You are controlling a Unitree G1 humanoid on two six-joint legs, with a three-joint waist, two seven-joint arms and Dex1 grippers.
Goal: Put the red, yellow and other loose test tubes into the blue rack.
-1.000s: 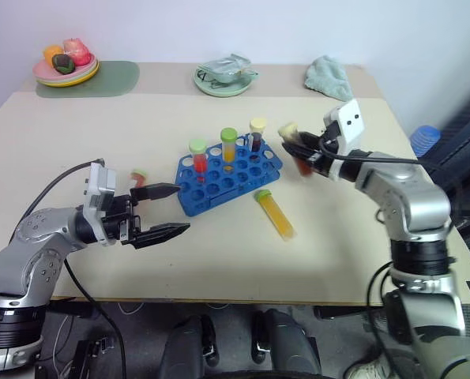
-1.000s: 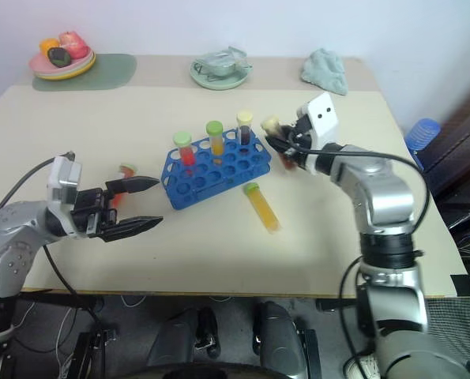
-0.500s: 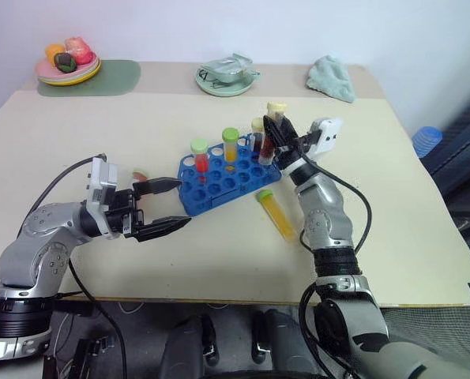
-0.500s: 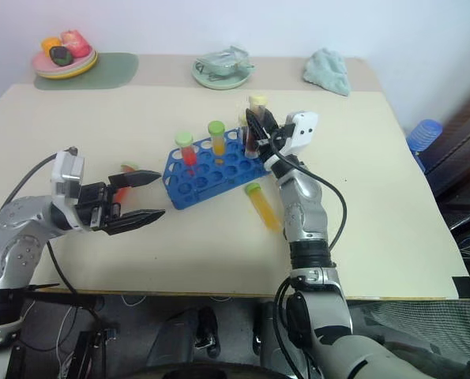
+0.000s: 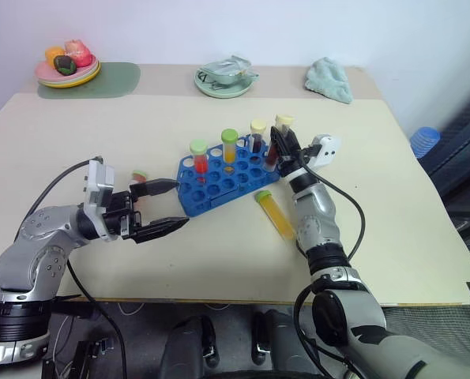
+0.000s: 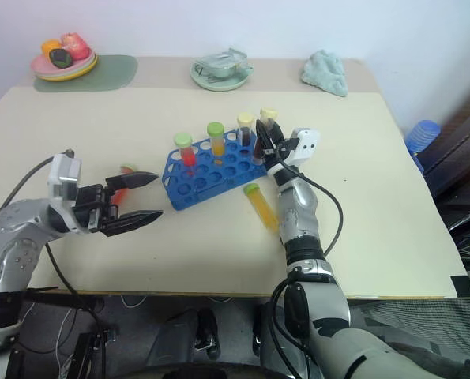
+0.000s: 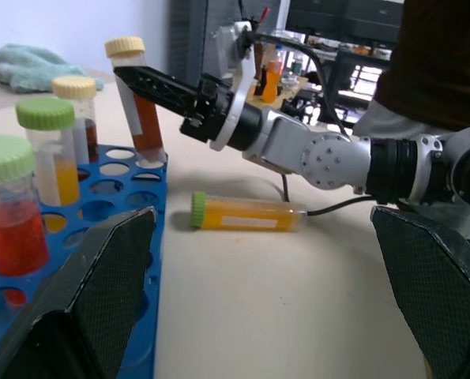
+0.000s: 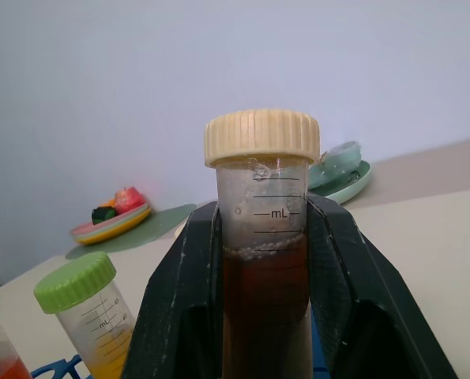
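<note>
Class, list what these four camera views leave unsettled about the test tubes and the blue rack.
- Brown tube: in the right wrist view the picture's lower edge cuts off its bottom.
- Red tube lying on the table: in the left eye view the left gripper hides most of it.
- Blue rack: cut off by the left wrist view's edge.

A broad beige rectangular table stands against a plain pale lavender-white wall, with a dark grey floor below its near edge.

The red tube on the table is mostly hidden behind the left gripper's fingers.
</note>
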